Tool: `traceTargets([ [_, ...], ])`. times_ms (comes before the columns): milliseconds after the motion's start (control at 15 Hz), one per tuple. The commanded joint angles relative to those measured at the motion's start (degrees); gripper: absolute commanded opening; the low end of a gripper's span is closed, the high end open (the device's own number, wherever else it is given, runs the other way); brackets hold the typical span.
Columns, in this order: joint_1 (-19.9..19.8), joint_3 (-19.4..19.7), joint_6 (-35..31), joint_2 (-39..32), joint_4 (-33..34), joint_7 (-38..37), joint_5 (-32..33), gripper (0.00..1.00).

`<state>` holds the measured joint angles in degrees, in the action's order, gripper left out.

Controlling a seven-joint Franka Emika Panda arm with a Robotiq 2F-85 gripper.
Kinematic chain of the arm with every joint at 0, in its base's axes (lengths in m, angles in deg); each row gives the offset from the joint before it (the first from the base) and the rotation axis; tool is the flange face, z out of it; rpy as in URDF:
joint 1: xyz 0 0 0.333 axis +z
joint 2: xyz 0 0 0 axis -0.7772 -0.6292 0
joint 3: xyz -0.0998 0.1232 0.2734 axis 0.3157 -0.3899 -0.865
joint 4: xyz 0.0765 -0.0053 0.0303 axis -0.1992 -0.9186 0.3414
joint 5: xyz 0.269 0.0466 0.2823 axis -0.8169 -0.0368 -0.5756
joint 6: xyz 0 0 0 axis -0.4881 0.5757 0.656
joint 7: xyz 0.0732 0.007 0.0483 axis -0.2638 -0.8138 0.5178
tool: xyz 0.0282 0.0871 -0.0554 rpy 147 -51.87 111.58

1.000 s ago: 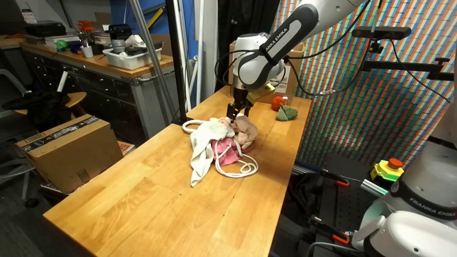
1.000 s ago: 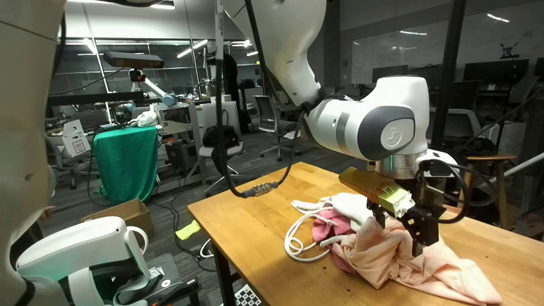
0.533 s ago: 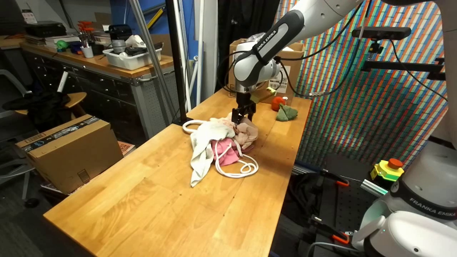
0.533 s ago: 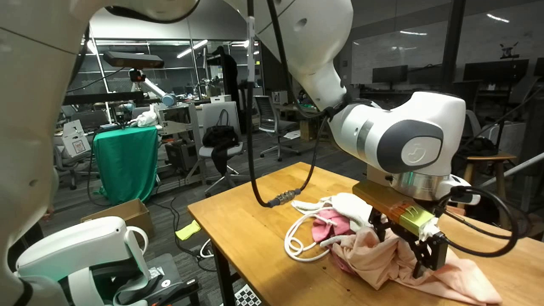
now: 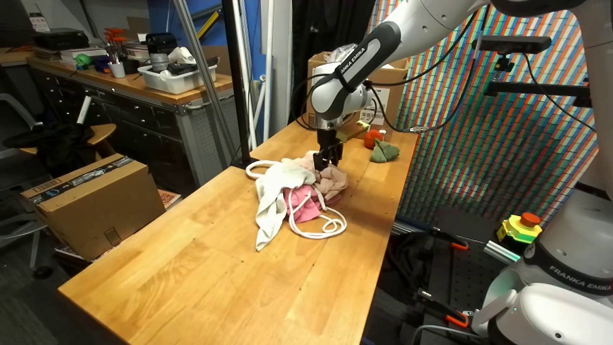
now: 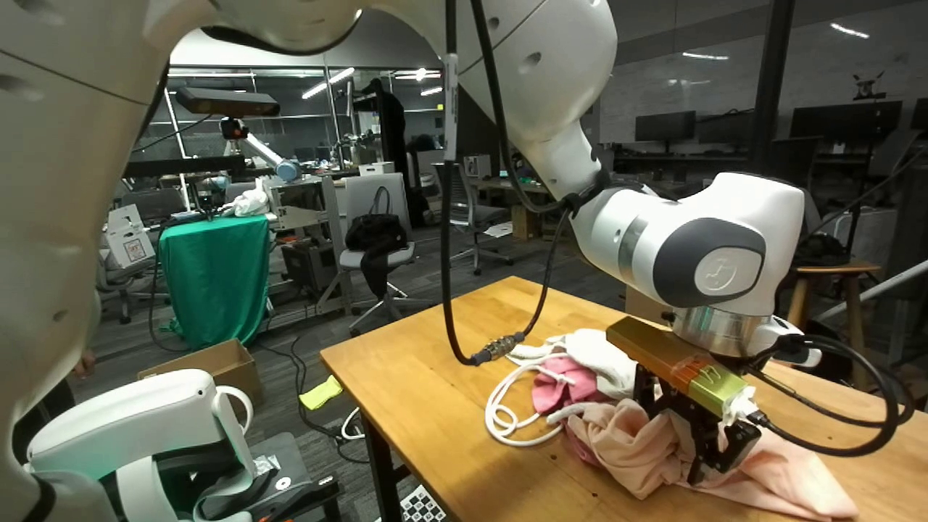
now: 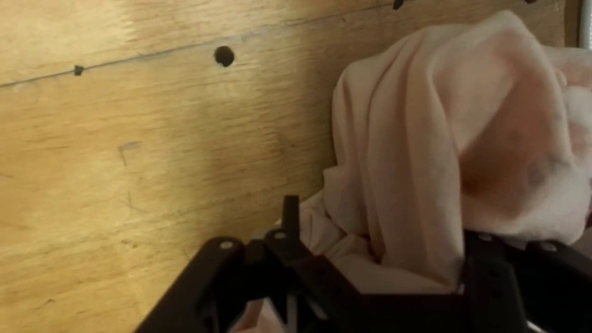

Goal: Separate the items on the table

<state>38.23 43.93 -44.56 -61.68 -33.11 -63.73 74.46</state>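
Note:
A peach cloth (image 6: 623, 442) lies crumpled on the wooden table (image 5: 230, 282), partly over a pink cloth (image 5: 302, 205). A white cloth (image 5: 282, 184) with a white cord (image 5: 313, 235) lies against them; both also show in the other pictures of the pile, the white cloth (image 6: 602, 355) behind the pink cloth (image 6: 562, 388). My gripper (image 6: 674, 441) is open and low over the peach cloth, with its fingers apart and folds between them. In the wrist view the gripper (image 7: 379, 240) straddles the peach cloth (image 7: 407, 138); its right fingertip is hidden by cloth.
A red-orange object (image 5: 372, 138) and a green cloth (image 5: 384, 151) sit on the table behind the pile. A cardboard box (image 5: 383, 96) stands at the table's far end. A dark upright post (image 5: 239, 86) stands at the table edge. The arm's cable (image 6: 453, 290) hangs above the table.
My gripper has moved down onto the peach cloth. The fingers stay apart. The cloth pile has barely shifted.

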Motion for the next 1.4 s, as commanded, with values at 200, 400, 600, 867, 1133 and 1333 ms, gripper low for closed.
traceTargets([
  [200,0.6,0.9,-1.6,2.3,-0.8,0.2,-0.5,0.12],
  [400,0.6,1.1,-4.7,4.7,-2.7,-0.2,-0.8,0.02],
  [600,0.3,1.5,-9.8,8.3,-5.5,-0.4,-1.2,0.05],
  [867,1.3,3.0,-21.4,14.1,-10.9,-3.3,-0.4,0.05],
  [1133,3.1,5.6,-32.0,18.4,-14.4,-9.0,1.3,0.05],
  [1333,6.8,10.3,-40.1,18.9,-15.2,-18.0,7.1,0.05],
])
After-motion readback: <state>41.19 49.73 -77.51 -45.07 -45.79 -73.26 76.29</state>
